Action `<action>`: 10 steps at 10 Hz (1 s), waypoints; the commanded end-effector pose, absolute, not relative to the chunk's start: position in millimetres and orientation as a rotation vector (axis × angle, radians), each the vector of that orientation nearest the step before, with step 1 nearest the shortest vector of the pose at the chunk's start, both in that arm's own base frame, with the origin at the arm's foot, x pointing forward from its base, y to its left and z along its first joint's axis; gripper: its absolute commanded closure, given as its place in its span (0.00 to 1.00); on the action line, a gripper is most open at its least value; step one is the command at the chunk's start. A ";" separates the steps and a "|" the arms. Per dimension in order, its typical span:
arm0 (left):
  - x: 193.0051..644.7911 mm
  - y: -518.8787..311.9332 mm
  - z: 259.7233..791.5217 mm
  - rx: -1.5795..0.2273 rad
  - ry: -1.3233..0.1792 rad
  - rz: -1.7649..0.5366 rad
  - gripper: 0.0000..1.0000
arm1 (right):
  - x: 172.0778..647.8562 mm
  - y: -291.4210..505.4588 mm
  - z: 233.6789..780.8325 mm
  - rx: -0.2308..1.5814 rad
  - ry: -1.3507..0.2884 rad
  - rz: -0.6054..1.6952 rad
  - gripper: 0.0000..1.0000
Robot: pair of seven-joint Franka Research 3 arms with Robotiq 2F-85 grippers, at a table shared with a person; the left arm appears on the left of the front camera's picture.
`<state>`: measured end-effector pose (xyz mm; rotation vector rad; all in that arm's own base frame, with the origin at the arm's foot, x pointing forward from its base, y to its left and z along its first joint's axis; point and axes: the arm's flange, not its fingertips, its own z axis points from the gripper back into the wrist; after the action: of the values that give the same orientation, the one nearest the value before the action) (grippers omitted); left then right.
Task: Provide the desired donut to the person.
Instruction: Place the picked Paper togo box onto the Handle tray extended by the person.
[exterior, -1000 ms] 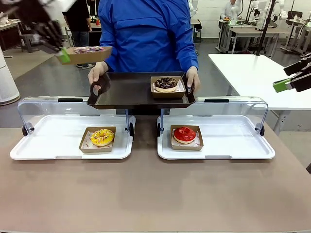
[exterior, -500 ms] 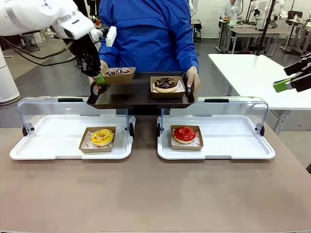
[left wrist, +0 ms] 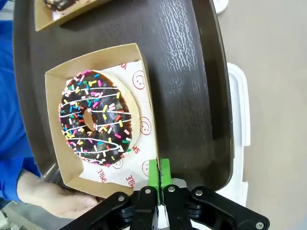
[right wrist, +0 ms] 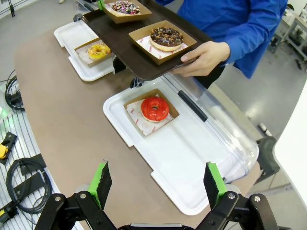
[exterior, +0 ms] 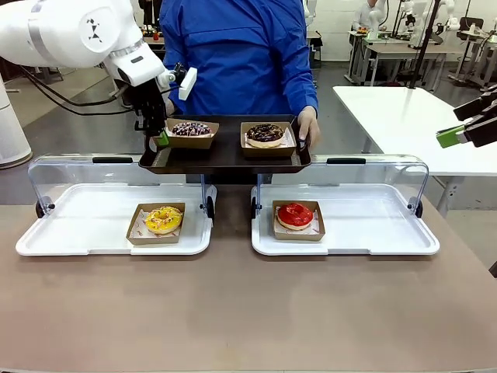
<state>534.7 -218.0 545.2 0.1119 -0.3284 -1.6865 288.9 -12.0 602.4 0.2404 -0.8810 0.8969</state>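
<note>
Counter point(exterior: 233, 311): brown top, bare in the near half; two white trays side by side, each with a clear lid tipped up behind it.
Left tray point(exterior: 93, 225): a yellow donut point(exterior: 163, 220) in a card box.
Right tray point(exterior: 373, 229): a red donut point(exterior: 295, 215) in a card box.
Room: grey floor, a white table point(exterior: 404, 116) at the far right, more tables and people well behind.
Person point(exterior: 237, 54): blue jacket, stands at the far side and holds a dark tray point(exterior: 225, 151) level above the lids — one hand point(exterior: 308, 124) on its right end.
Dark tray load: a chocolate donut point(exterior: 265, 133) in a box on the right, the sprinkle donut point(exterior: 190, 129) in its box point(exterior: 191, 138) on the left, the two boxes near but apart.
Left arm: reaches in from the upper left, wrist turned down over the dark tray's left end.
Left claw point(exterior: 163, 138): clenched on the rim of the sprinkle donut's box — green pads point(left wrist: 159, 175) pinch the card edge at its corner.
Right claw point(right wrist: 156, 184): released, fingers spread wide, hangs high over the counter's right side, nothing between the pads.
</note>
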 end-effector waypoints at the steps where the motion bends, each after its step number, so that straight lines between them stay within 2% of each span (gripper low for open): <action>1: 535.2 -222.6 547.5 0.125 -0.322 -1.723 0.99 | 289.1 -10.5 600.4 0.230 -0.870 0.883 0.00; 3: 534.7 -222.7 548.2 0.119 -0.319 -1.742 0.99 | 289.1 -10.5 600.4 0.230 -0.870 0.883 0.00; 4: 534.5 -222.2 547.9 0.118 -0.315 -1.741 0.40 | 289.1 -10.5 600.4 0.230 -0.870 0.883 0.00; 7: 535.3 -219.8 554.9 0.087 -0.339 -1.730 0.38 | 289.1 -10.5 600.4 0.230 -0.870 0.883 0.00; 8: 535.9 -219.8 554.9 0.080 -0.336 -1.729 0.29 | 289.1 -10.5 600.4 0.230 -0.870 0.883 0.00; 9: 536.2 -219.3 556.9 0.062 -0.338 -1.723 0.00 | 289.1 -10.5 600.4 0.230 -0.870 0.883 0.00; 10: 537.5 -217.9 559.8 0.039 -0.347 -1.710 0.00 | 289.1 -10.5 600.4 0.230 -0.870 0.883 0.00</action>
<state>536.2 -222.6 553.3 0.0870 -0.3406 -1.7005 288.9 -12.0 602.4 0.2404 -0.8810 0.8969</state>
